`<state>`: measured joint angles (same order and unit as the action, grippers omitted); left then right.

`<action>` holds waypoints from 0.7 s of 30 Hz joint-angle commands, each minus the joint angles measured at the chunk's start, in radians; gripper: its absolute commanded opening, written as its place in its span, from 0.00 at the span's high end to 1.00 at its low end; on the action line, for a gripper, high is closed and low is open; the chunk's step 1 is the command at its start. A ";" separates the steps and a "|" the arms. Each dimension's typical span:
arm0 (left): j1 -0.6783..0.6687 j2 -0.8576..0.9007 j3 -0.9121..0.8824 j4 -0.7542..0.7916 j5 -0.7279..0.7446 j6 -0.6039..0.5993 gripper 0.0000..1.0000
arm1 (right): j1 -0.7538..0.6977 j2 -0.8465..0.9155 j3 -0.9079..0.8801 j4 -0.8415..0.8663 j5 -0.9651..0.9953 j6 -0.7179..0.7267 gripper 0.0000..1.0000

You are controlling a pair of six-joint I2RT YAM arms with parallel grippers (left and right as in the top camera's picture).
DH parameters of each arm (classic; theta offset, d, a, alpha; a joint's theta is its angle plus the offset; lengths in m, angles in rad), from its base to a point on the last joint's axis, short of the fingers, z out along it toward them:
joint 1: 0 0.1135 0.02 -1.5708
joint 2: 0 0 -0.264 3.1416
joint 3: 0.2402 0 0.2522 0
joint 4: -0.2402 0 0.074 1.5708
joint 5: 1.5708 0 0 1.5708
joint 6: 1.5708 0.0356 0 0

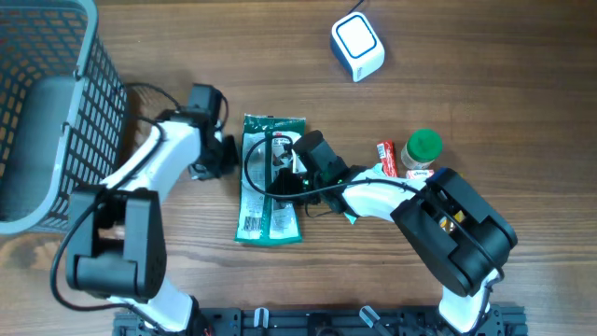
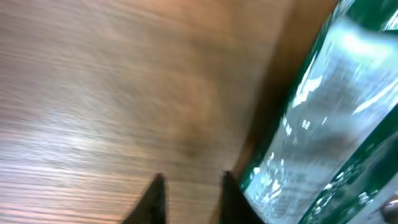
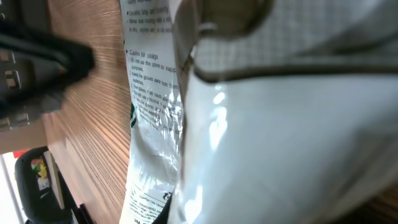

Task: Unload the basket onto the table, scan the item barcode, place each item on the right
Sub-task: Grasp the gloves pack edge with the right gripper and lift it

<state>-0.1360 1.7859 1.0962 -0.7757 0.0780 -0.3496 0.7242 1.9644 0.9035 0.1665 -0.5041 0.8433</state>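
Lying packet point(image 1: 266, 210): green and clear, flat on the wooden surface point(image 1: 448, 84) near its middle, long side running away from the robot; printed text shows through the film in the right wrist view point(image 3: 155, 124).
Right hand point(image 1: 291, 173): closed tight on the packet near its middle; its fingers are hidden by film in the wrist view.
Left hand point(image 1: 224, 157): just beside the packet's left edge point(image 2: 329, 124), low over the wood, holding nothing.
Left fingers point(image 2: 155, 202): a narrow gap, only bare wood between them.
Scanner point(image 1: 357, 47): white box, well apart from the packet, near the far edge, a little right of centre.
Basket point(image 1: 93, 103): grey mesh, far left.
Green-lidded jar point(image 1: 424, 147): right of the packet, with a red tube point(image 1: 387, 157) just beside it.
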 commanded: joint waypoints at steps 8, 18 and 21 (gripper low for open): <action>0.122 -0.045 0.030 0.006 -0.080 0.005 0.00 | 0.008 0.024 -0.014 -0.010 0.013 -0.032 0.96; 0.122 -0.045 0.030 0.006 -0.079 0.005 0.00 | 0.005 -0.123 -0.012 -0.121 0.051 -0.190 0.96; 0.122 -0.045 0.030 0.006 -0.080 0.005 0.00 | -0.018 -0.264 0.009 -0.244 0.085 -0.266 0.96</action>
<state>-0.0193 1.7561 1.1141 -0.7689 0.0143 -0.3492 0.7231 1.8400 0.8959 -0.0216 -0.4686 0.6827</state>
